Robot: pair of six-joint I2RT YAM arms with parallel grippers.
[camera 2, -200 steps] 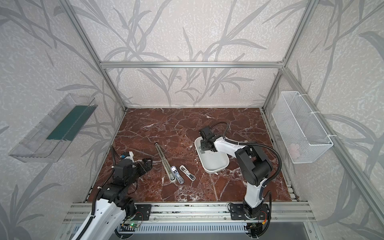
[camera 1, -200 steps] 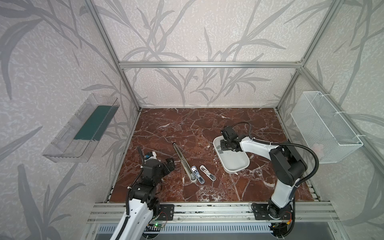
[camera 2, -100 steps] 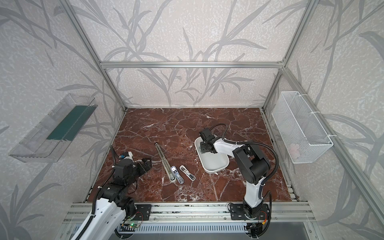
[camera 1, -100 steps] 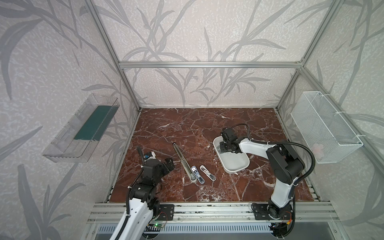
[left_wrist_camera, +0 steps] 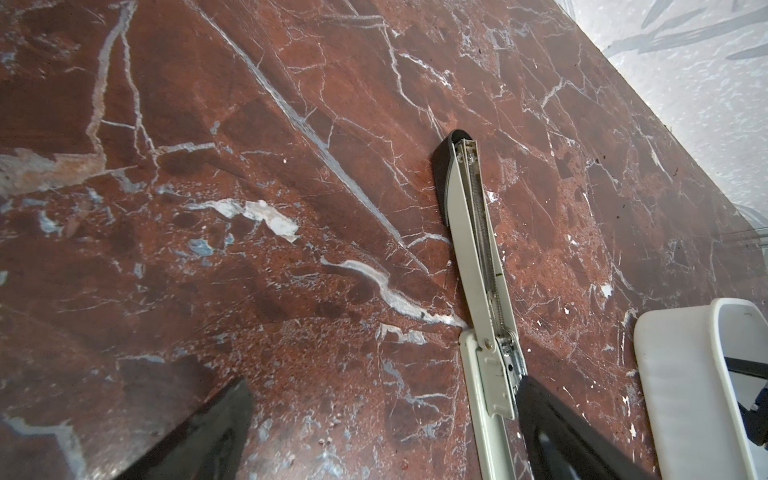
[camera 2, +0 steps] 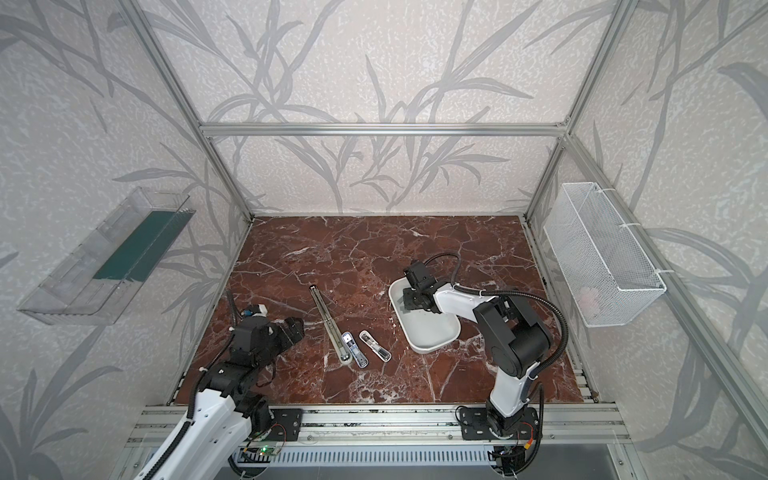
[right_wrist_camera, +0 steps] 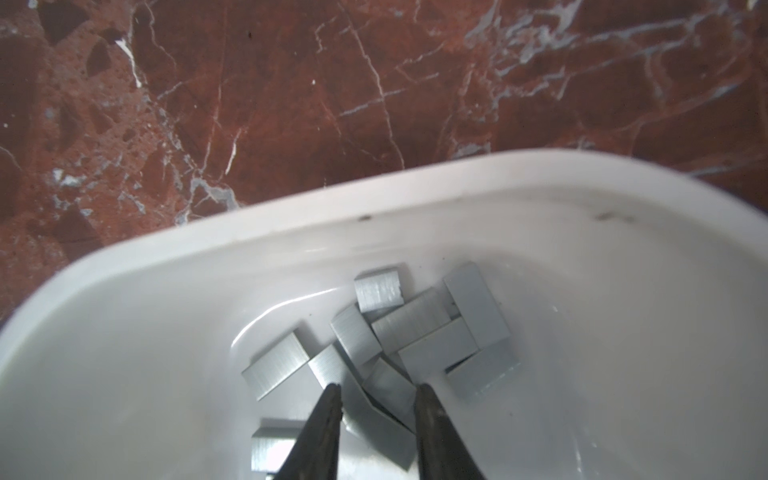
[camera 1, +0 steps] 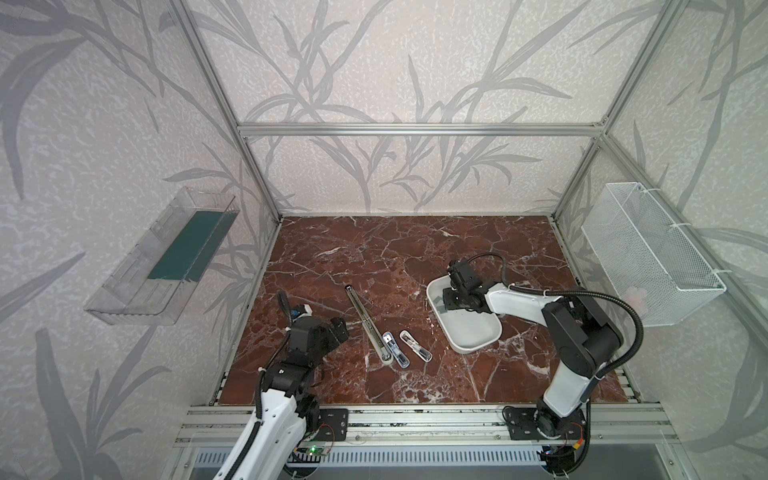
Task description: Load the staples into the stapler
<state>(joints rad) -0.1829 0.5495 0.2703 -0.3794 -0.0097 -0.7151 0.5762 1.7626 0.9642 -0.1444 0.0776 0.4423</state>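
The stapler [camera 1: 365, 322] [camera 2: 328, 316] lies folded open flat on the marble, its long magazine channel [left_wrist_camera: 478, 257] facing up. The staples [right_wrist_camera: 415, 328], several short grey strips, are heaped in the far corner of a white tray [camera 1: 473, 345] [right_wrist_camera: 291, 224]. My right gripper [camera 1: 444, 303] [camera 2: 405, 305] [right_wrist_camera: 378, 388] is down in that heap. Its jaws stand narrowly apart with one tilted strip between them, and whether they press on it does not show. My left gripper [camera 1: 338, 328] [camera 2: 293, 326] [left_wrist_camera: 384, 382] hangs wide open and empty, left of the stapler's near half.
Two small clear-and-white oblong pieces [camera 1: 395, 349] [camera 1: 415, 356] lie beside the stapler's near end. A wire basket [camera 1: 648, 257] hangs on the right wall and a clear shelf [camera 1: 162, 266] on the left wall. The tray's side [left_wrist_camera: 673, 395] shows in the left wrist view.
My right gripper has shifted slightly inside the tray and sits lower over the staples. The left arm and the stapler have not moved.
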